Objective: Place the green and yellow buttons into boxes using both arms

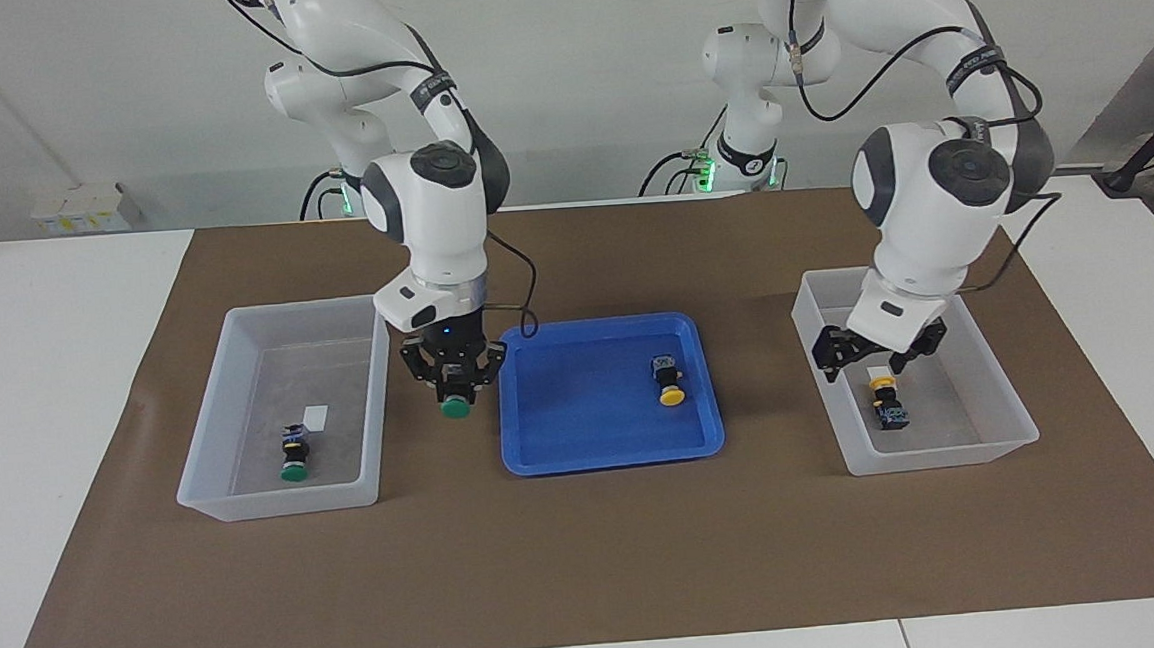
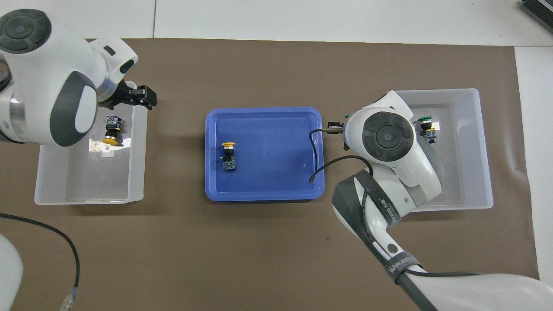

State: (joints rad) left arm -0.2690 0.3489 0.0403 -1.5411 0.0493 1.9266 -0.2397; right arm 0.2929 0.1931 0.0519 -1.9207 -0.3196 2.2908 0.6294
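Observation:
My right gripper [image 1: 453,384] is shut on a green button [image 1: 456,407] and holds it in the air over the mat, between the blue tray [image 1: 594,443] and the clear box [image 1: 277,501] at the right arm's end. A second green button [image 1: 294,460] lies in that box and also shows in the overhead view [image 2: 426,125]. One yellow button [image 1: 669,380] lies in the blue tray [image 2: 268,177], seen from overhead too [image 2: 228,154]. My left gripper [image 1: 874,351] is open and empty over the other clear box [image 1: 946,457], just above a yellow button [image 1: 887,403] lying in it.
A brown mat [image 1: 592,564] covers the white table under both boxes and the tray. A black cable [image 2: 317,155] hangs from my right wrist over the tray's edge. In the overhead view my right arm's wrist [image 2: 386,136] hides its gripper.

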